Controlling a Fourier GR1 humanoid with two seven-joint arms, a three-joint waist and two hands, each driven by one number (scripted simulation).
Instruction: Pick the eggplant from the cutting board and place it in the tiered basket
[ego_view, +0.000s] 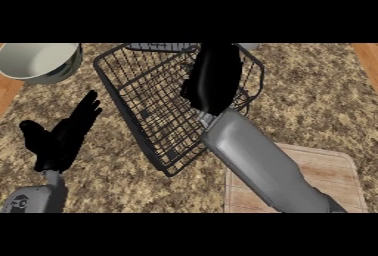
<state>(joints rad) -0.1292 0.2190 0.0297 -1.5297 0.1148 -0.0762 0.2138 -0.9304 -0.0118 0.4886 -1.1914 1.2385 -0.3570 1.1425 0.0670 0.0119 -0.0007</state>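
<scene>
— Where the brown speckled stone counter (310, 95) runs toward its far edge, what sits there?

— A black wire tiered basket (148, 100), tilted in the view, near the middle of the far edge. Beside it, at the far left corner, stands a round pale metal bowl (40, 60).

— And the right arm?

— The grey right forearm (258, 160) rises from the near edge, crossing a light wooden cutting board (332, 180) at the near right corner. The black right hand (214, 75) is over the basket's right side, fingers pointing to the far edge. I cannot tell whether they are curled round anything.

— So where is the eggplant?

— It does not show; the bare part of the board carries nothing, and the hand hides whatever may be under it.

— The left hand?

— The black left hand (63, 135) rests left of the basket, apart from it, fingers straight and relaxed, holding nothing.
</scene>
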